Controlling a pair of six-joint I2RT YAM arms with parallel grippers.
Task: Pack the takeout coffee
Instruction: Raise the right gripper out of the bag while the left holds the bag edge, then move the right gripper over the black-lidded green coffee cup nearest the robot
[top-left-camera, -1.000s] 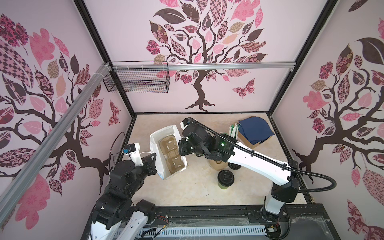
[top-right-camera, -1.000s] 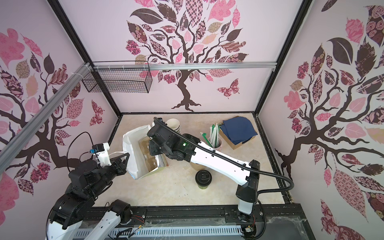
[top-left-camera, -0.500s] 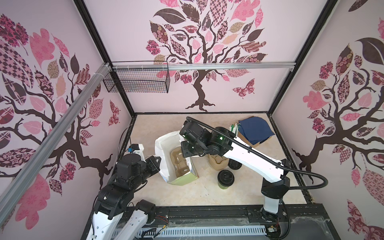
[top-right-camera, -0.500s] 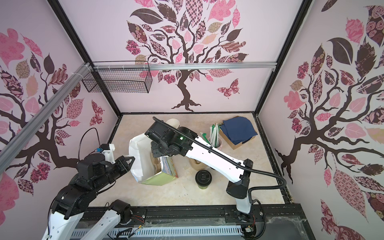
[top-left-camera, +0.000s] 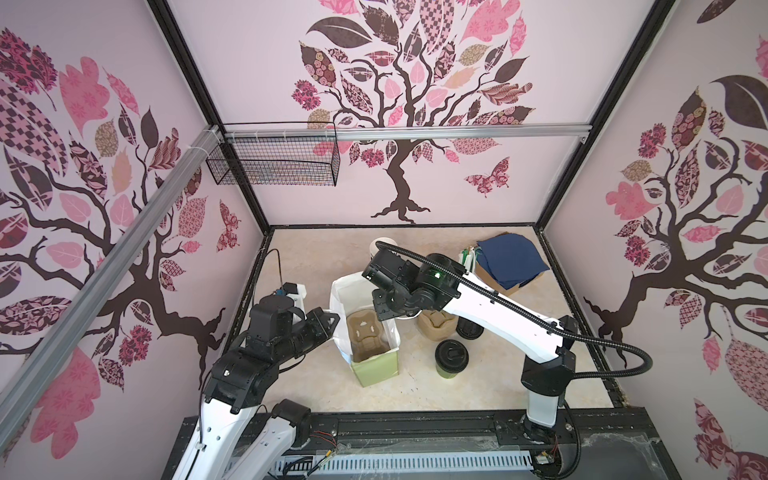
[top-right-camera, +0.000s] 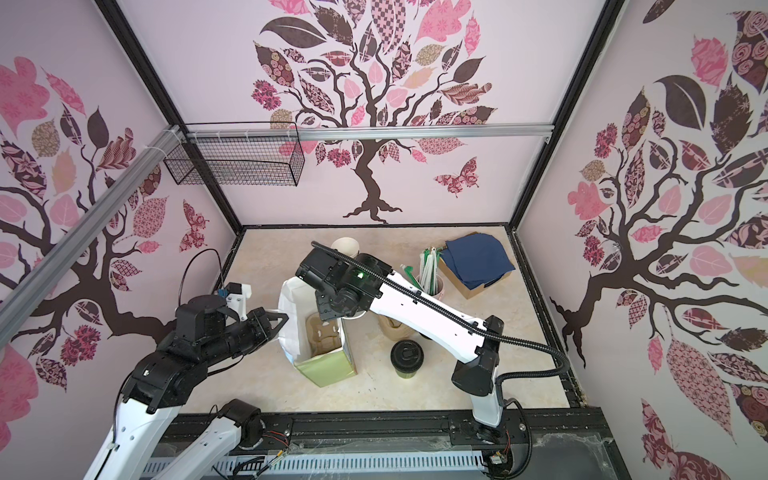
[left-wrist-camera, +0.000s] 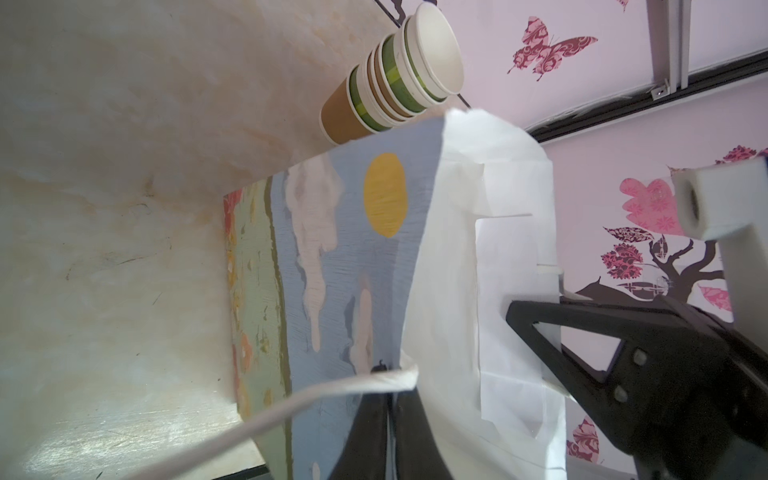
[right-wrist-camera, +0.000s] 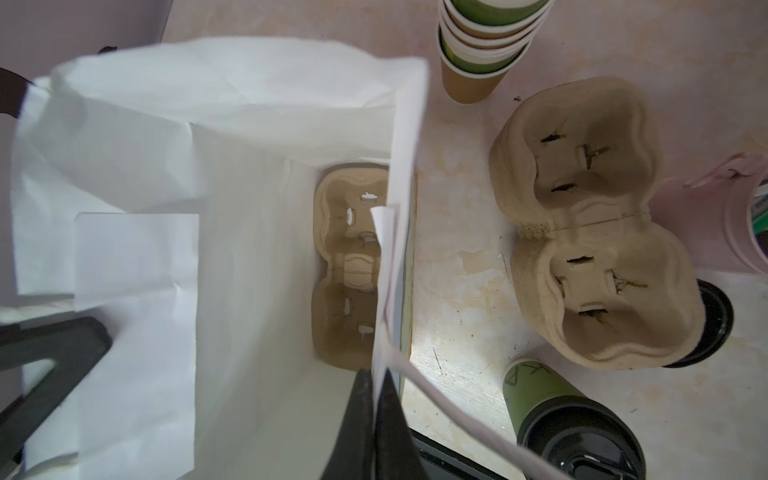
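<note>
1. The paper bag (top-left-camera: 374, 370) stands upright and open on the table (top-left-camera: 307, 257), left of centre. A pulp cup carrier (top-left-camera: 365, 336) lies flat on its bottom.
2. The left gripper (top-left-camera: 332, 322) is at the bag's left wall. In the left wrist view its jaws are almost together, nipping the paper beside the cord handle (left-wrist-camera: 291, 399).
3. The right gripper (right-wrist-camera: 378, 376) reaches over the bag's mouth, its jaws pressed together on the top edge of the right wall.
4. The takeout coffee (top-left-camera: 451, 357) stands upright on the table just right of the bag, outside it, and neither gripper touches it.
5. A second carrier (top-left-camera: 436, 328) sits just beyond the coffee, and the cup stack (top-left-camera: 382, 245) stands just behind the bag.
</note>
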